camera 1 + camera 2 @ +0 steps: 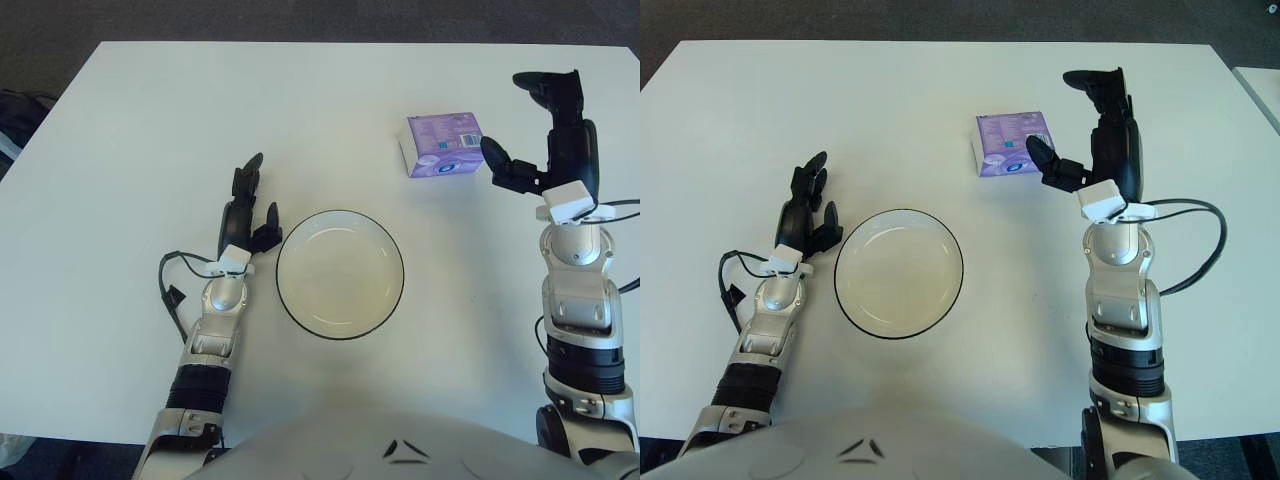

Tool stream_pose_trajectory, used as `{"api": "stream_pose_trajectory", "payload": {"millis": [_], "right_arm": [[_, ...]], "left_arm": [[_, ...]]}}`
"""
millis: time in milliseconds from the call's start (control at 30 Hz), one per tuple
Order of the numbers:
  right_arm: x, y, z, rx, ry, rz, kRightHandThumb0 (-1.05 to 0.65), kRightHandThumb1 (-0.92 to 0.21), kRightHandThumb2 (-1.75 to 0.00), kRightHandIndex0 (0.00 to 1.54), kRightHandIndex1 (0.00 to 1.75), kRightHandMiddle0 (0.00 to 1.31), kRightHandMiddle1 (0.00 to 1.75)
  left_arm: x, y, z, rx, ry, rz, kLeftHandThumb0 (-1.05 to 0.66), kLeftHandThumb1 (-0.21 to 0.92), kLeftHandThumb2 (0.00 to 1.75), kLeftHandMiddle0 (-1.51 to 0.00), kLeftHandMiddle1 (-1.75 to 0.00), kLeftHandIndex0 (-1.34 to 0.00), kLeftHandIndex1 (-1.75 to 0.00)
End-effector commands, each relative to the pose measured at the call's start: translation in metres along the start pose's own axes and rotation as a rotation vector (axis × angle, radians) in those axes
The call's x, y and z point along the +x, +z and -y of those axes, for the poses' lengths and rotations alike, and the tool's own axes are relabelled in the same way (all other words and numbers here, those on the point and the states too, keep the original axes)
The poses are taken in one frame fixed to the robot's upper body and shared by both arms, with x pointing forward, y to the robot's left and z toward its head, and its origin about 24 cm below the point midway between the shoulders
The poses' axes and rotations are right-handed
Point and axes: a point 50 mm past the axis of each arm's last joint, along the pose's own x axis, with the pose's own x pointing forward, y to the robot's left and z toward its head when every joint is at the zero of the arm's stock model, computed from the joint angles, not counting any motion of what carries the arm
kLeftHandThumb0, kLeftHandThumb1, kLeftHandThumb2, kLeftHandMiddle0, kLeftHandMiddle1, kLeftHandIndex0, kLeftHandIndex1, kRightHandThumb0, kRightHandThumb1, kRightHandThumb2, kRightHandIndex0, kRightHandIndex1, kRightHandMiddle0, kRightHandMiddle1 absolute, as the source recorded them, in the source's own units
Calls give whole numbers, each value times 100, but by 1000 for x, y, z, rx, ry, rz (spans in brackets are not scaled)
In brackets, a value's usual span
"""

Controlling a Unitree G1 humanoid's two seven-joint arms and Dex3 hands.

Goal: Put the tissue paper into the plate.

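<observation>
A purple tissue pack (443,144) lies on the white table, at the far right of the plate. The plate (340,273) is white with a dark rim, empty, at the table's middle front. My right hand (535,130) is raised just right of the tissue pack, fingers spread open, thumb pointing toward the pack but not touching it. My left hand (248,205) shows just left of the plate, fingers relaxed and holding nothing.
The white table (150,120) fills the view, with dark floor beyond its far edge. A dark object (18,115) shows off the table's left edge. Cables run by both wrists.
</observation>
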Motion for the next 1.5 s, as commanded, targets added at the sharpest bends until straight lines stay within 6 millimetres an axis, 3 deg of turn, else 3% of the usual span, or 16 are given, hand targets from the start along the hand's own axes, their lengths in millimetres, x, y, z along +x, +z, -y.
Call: {"api": "stream_pose_trajectory", "payload": {"millis": [0, 200, 533, 667, 933, 1300, 1467], "right_arm": [[6, 1, 4, -101, 44, 29, -66, -86, -53, 17, 54, 0, 97], [18, 1, 11, -221, 163, 29, -77, -91, -41, 13, 42, 0, 88], [43, -1, 17, -422, 444, 64, -101, -92, -26, 1, 9, 0, 19], [48, -3, 16, -479, 491, 81, -104, -91, -22, 0, 2, 0, 4], [56, -12, -1, -594, 559, 140, -105, -92, -14, 0, 0, 0, 0], [64, -30, -27, -699, 647, 222, -105, -92, -23, 0, 0, 0, 0], [66, -48, -49, -712, 654, 244, -105, -92, -27, 0, 0, 0, 0]], "left_arm": [[-15, -23, 5, 2, -27, -132, -67, 92, 84, -30, -5, 0, -62], [-14, -23, 5, 1, -25, -131, -68, 92, 84, -30, -5, 0, -62], [-13, -24, 4, 1, -28, -129, -66, 92, 83, -30, -6, 0, -63], [-12, -24, 4, 6, -31, -128, -67, 92, 84, -30, -6, 0, -63], [-10, -25, 4, 23, -37, -133, -67, 92, 85, -30, -6, 0, -63], [-8, -27, 4, 34, -37, -131, -66, 92, 85, -31, -6, 0, -63], [-8, -28, 4, 40, -38, -131, -66, 92, 86, -31, -6, 0, -63]]}}
